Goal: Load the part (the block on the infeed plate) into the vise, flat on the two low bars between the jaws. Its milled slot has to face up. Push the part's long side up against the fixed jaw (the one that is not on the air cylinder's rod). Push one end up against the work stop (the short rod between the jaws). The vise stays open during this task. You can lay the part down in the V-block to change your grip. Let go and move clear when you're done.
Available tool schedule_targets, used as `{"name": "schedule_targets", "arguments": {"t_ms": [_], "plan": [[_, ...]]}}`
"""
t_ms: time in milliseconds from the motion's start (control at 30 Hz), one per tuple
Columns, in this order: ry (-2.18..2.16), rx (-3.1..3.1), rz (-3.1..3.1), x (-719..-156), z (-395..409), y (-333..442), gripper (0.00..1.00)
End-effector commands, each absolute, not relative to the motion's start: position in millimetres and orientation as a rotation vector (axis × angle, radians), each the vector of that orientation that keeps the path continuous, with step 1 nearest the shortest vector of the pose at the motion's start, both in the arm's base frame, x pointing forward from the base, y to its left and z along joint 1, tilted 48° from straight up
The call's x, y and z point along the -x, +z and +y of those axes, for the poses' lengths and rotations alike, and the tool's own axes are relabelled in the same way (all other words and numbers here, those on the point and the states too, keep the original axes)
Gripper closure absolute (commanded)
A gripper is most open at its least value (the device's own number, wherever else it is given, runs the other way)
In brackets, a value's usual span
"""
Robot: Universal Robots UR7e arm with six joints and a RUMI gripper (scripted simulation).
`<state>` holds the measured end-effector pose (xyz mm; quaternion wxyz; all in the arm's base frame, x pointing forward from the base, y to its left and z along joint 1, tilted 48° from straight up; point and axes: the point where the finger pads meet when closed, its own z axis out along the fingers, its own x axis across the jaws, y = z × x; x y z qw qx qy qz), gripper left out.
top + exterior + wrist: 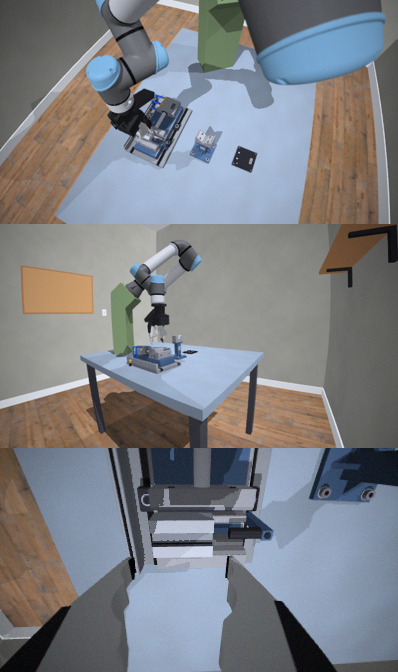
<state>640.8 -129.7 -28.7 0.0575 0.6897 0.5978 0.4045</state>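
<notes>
nearest the wrist camera, the gripper stands with its fingers partly apart, nothing between them, and in the exterior view its tips hang above the vise. just beyond the fingertips, toward twelve o'clock in the wrist view, the part lies as a pale block inside the vise, its length running from nine to three o'clock. at its three o'clock end is the work stop, a short dark rod; whether that end touches the rod cannot be told, nor whether the long side is flush with the fixed jaw. farther toward twelve o'clock, the moving jaw sits across the air cylinder's rod, with a gap showing between that jaw and the part. out at two o'clock is the blue foot of the v-block stand. in the top view, the black infeed plate lies on the worktop at about four o'clock from the vise, with no block on it.
</notes>
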Motion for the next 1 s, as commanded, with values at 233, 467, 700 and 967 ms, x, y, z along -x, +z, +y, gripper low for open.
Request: {"name": "schedule_targets", "arguments": {"t_ms": [233, 467, 700, 967], "plan": [[1.226, -2.09, 1.813, -626.1, -139.5, -12.7, 0.53], [1.226, -2.09, 1.813, -623.4, -141.3, -9.8, 0.53], [1.226, -2.09, 1.813, -623.4, -141.3, -9.8, 1.0], [1.226, -2.09, 1.813, -623.4, -141.3, -9.8, 1.0]]}}
